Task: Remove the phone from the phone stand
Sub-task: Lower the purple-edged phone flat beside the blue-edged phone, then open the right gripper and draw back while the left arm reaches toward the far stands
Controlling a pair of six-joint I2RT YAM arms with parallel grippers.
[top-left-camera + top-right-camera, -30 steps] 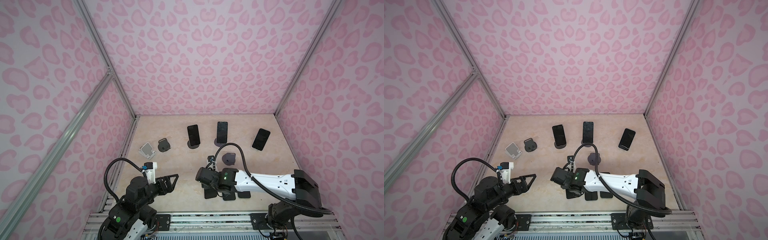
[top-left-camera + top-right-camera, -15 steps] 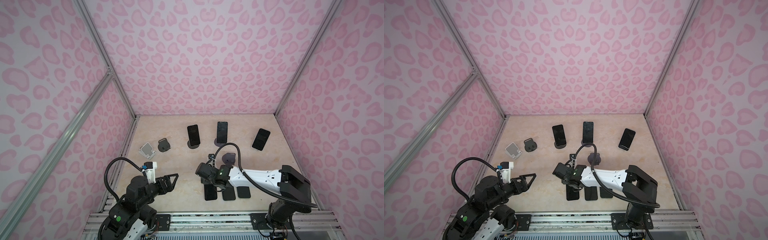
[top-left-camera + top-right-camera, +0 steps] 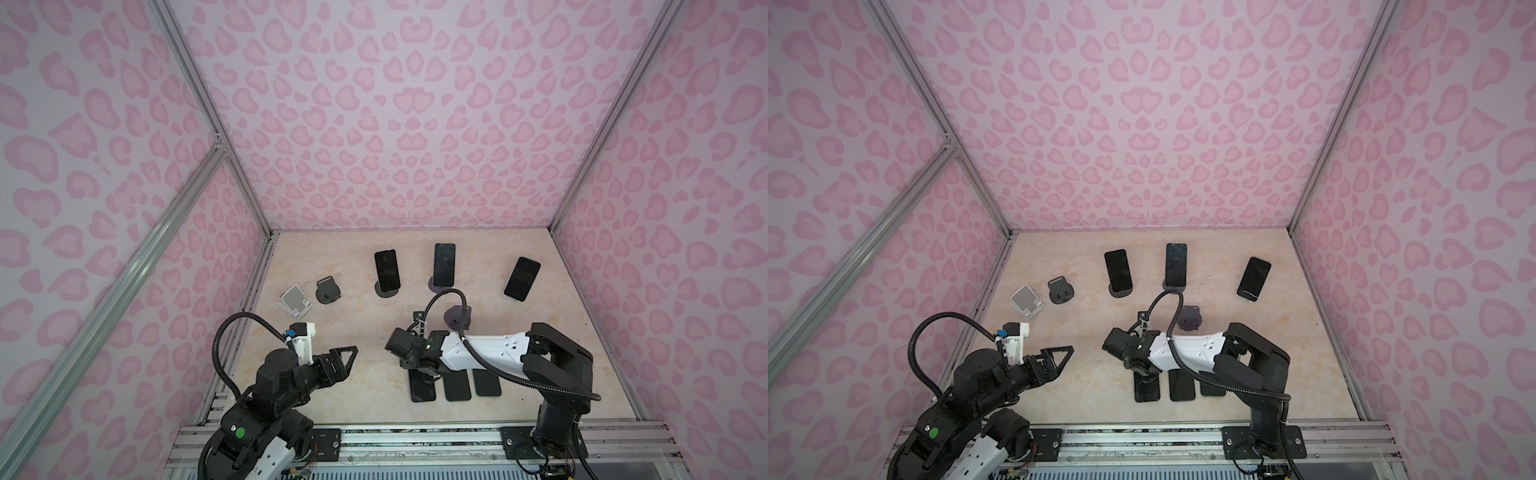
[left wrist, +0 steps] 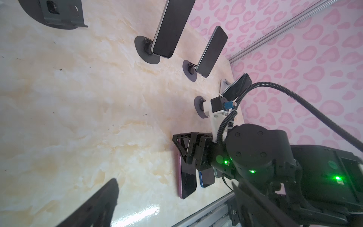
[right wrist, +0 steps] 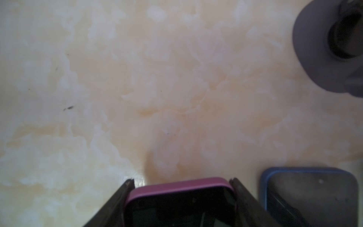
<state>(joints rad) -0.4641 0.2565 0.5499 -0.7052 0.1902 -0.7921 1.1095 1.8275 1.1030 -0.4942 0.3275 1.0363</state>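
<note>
Nearest, at abt 7 o'clock on the table [image 3: 374, 399], the L gripper [image 3: 351, 353] hangs above the marble w/ jaws spread wide and nothing btwn them. At 6 o'clock the R gripper [image 3: 420, 370] points down over the pink-cased phone [image 5: 180, 196]. Its fingers [image 5: 115, 204] sit tight against both long edges of the case, so it's clamped on that phone. The phone lies flat on the table, screen up, off any stand. Just beside it toward 5 o'clock lies a blue-cased phone [image 5: 310, 188], also flat, then a third flat phone [image 3: 487, 381]; all three are parallel w/ narrow gaps. Further back, near centre, sits the empty grey stand [image 3: 457, 318]. At 10 o'clock are a white stand [image 3: 294, 300] and a black stand [image 3: 328, 291], close together. Far row, each propped on a stand, screens dark: phone at 11 o'clock [image 3: 387, 272], phone at 12 o'clock [image 3: 444, 265], phone at 2 o'clock [image 3: 521, 278].
</note>
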